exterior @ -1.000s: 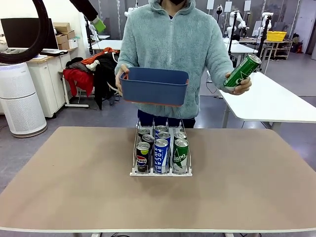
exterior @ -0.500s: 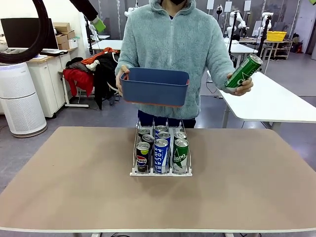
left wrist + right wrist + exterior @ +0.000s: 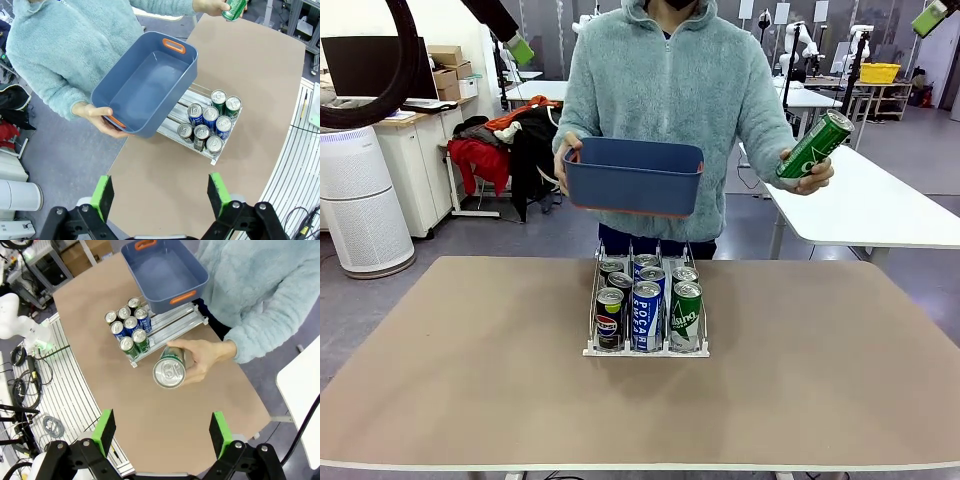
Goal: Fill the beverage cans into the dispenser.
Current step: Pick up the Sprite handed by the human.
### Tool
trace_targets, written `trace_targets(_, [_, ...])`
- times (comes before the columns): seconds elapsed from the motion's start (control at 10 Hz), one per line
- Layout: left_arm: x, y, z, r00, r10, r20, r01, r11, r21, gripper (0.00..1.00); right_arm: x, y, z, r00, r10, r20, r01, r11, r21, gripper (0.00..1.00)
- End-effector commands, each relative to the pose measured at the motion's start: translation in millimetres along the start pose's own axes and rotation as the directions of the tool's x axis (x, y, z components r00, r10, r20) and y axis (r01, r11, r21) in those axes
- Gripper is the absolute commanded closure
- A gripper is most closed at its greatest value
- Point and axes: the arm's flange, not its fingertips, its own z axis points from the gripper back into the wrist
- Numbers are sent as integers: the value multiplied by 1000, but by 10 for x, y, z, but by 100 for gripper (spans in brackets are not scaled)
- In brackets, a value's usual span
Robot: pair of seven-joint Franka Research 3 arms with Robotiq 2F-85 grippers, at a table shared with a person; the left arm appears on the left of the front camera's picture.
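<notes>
The beverage cans [image 3: 646, 300], slim aluminium drink cans with silver tops, stand upright in the low clear-and-white plastic dispenser [image 3: 645, 348] near the middle of the tan, matte table [image 3: 470, 370]. Eight cans fill its three narrow lanes: black Pepsi cans [image 3: 609, 319] in the picture-left lane, blue-and-white Pocari cans [image 3: 646, 315] in the middle lane, green cans [image 3: 686, 316] in the right lane, all crowded toward the robot's end of the rack. The far ends of the lanes are bare rails.

A person in a fuzzy pale-teal zip fleece [image 3: 670, 90] stands at the far side, holding a dark blue rectangular plastic bin [image 3: 632, 176] with orange handles above the rack's far end; from the left wrist view its inside looks bare. The person's other hand [image 3: 812, 172] holds one more green can [image 3: 812, 145] tilted, out beyond the table's edge.

The robot's left hand [image 3: 159, 192] hangs high above the table, its green-padded fingers spread apart, grasping nothing. The right hand [image 3: 163, 432] is likewise high, released and wide apart, looking down on the held green can's silver top [image 3: 169, 373].

The room has a grey floor, a white air purifier [image 3: 358, 200], clothes piled on a rack [image 3: 505, 145] and a white table [image 3: 880, 205] to the right.
</notes>
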Motion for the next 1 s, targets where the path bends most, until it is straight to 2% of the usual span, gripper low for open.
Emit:
trace_targets(0.0, [-1,0,6,1000,-1,3,1,1000,2,0,-66,61,-193,998,22,61,-22,1000,-9,0])
trace_targets(0.2, [-1,0,6,1000,-1,3,1,1000,2,0,-59,50,-253,998,14,57,-13,1000,-12,0])
trace_targets(0.3, [-1,0,6,1000,-1,3,1,1000,2,0,-55,18,-330,999,17,49,-14,998,-62,0])
trace_targets(0.5, [-1,0,6,1000,-1,3,1,1000,2,0,-43,8,-354,999,19,35,-18,1000,-22,0])
trace_targets(0.9, [-1,0,6,1000,-1,3,1,1000,2,0,32,-49,-264,999,1,37,0,999,-34,0])
